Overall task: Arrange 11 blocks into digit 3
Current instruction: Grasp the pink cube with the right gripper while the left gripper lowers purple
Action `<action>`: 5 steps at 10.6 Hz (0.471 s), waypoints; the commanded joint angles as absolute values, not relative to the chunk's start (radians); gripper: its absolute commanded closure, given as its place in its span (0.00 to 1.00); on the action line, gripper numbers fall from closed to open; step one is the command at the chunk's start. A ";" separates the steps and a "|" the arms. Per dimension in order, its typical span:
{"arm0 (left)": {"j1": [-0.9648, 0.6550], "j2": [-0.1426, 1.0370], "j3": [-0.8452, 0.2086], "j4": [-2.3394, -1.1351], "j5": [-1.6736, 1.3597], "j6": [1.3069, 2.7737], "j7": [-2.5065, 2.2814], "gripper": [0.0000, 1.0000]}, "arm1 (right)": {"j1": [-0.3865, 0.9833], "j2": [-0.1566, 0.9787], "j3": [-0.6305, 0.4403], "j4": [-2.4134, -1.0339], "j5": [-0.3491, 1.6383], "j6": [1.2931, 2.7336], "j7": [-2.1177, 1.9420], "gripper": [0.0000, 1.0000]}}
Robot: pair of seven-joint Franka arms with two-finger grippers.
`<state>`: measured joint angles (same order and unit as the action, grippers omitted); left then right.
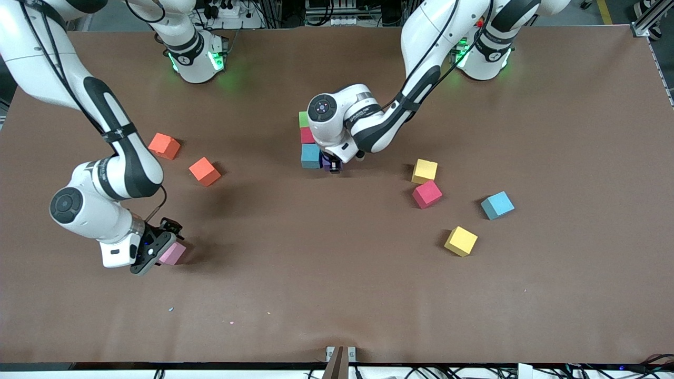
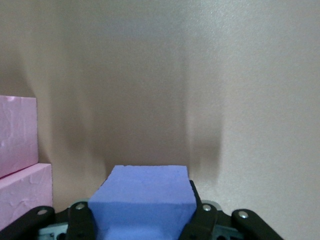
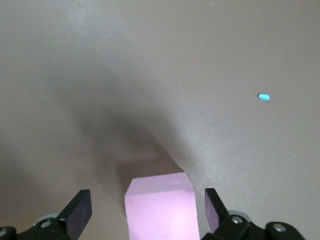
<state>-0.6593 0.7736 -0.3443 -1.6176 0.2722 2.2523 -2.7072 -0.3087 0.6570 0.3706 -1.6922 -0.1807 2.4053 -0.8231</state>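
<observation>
My left gripper (image 1: 333, 164) is shut on a purple block (image 1: 331, 165), low at the table beside a light blue block (image 1: 310, 156). A red block (image 1: 307, 135) and a green block (image 1: 303, 119) continue that column toward the bases. In the left wrist view the purple block (image 2: 142, 197) fills the gripper (image 2: 141, 212), and two pink blocks (image 2: 17, 135) show at the edge. My right gripper (image 1: 164, 243) is open, above a pink block (image 1: 172, 253). In the right wrist view that block (image 3: 159, 205) shows between the fingers (image 3: 80, 212) with gaps on both sides.
Two orange blocks (image 1: 164, 146) (image 1: 205, 171) lie toward the right arm's end. Toward the left arm's end lie a yellow block (image 1: 424, 171), a red block (image 1: 427, 194), a light blue block (image 1: 497, 205) and another yellow block (image 1: 461, 241). A blue crumb (image 3: 263, 97) lies on the brown table (image 1: 337, 295).
</observation>
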 commanded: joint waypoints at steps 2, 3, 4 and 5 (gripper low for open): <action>-0.672 0.770 -0.341 -1.612 0.333 2.230 -2.714 1.00 | -0.322 0.682 0.371 -1.689 -0.193 2.407 -0.857 0.00; -0.670 0.772 -0.341 -1.612 0.368 2.235 -2.718 1.00 | -0.324 0.692 0.362 -1.703 -0.193 2.417 -0.861 0.00; -0.670 0.773 -0.341 -1.612 0.377 2.240 -2.718 1.00 | -0.327 0.693 0.356 -1.738 -0.190 2.463 -0.879 0.00; -0.670 0.773 -0.341 -1.614 0.385 2.241 -2.717 1.00 | -0.330 0.693 0.350 -1.771 -0.190 2.521 -0.890 0.00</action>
<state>-0.6654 0.7737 -0.3449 -1.6176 0.3474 2.2514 -2.7041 -0.3105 0.6902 0.3464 -1.7215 -0.1807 2.4517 -0.8613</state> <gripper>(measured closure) 0.392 0.000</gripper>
